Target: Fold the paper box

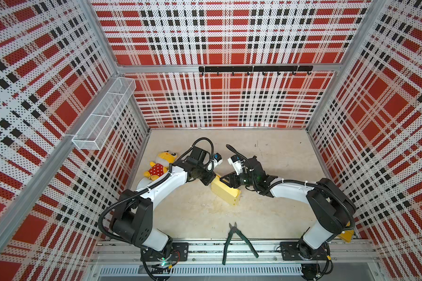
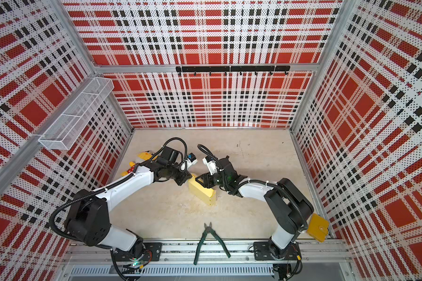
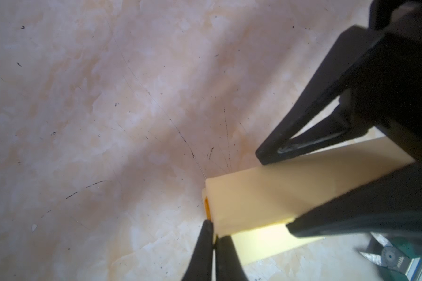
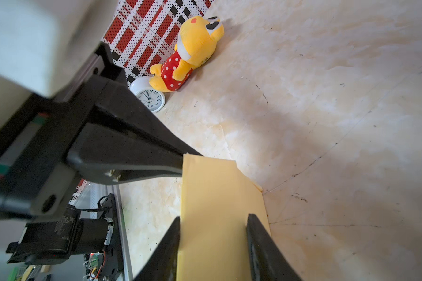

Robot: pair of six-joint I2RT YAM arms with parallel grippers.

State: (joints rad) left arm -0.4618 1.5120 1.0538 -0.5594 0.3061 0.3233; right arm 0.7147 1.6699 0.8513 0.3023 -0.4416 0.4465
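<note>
The paper box (image 1: 225, 192) sits on the table (image 1: 195, 214) between both arms. Left gripper (image 3: 214, 234) pinches its thin end tab; right gripper (image 4: 213, 219) straddles its width, part open, fingers (image 4: 261, 243) on both sides.

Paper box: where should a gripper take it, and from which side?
Across its narrow width, from above, where the right gripper straddles the paper box: the long parallel walls fit between the jaws. The left gripper pinches the thin end flap.

Plush toy (image 1: 160, 163) beside white clock (image 4: 149, 97); green-handled cutters (image 1: 233, 231) near front; mustard pouch (image 2: 317, 227) front-right.
</note>
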